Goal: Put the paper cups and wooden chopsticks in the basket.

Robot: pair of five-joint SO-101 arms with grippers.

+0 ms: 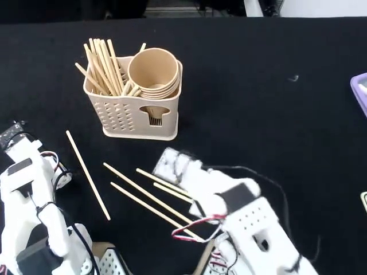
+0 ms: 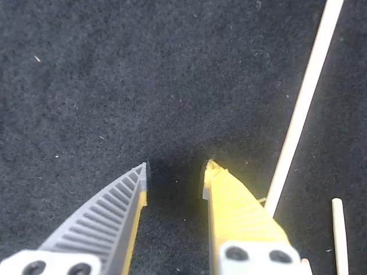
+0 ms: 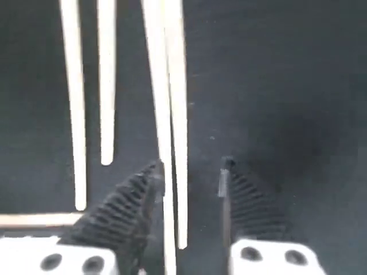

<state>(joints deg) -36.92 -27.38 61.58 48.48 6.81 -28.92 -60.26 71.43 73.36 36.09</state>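
Note:
A beige basket (image 1: 123, 117) stands at the back left, with a bundle of wooden chopsticks (image 1: 103, 66) and stacked paper cups (image 1: 153, 71) inside it. Several loose chopsticks (image 1: 150, 196) lie on the black table in front of it, and a single chopstick (image 1: 87, 174) lies apart to their left. My right gripper (image 3: 190, 169) is open and low over the loose group, with two chopsticks (image 3: 171, 114) between its fingers; it also appears in the high view (image 1: 167, 163). My left gripper (image 2: 176, 175) is open over bare cloth beside the single chopstick (image 2: 304, 103).
A purple object (image 1: 360, 91) pokes in at the right edge. Two more chopsticks (image 3: 73, 103) lie beside my right gripper, outside its fingers. The black cloth (image 1: 269, 114) to the right of the basket is bare.

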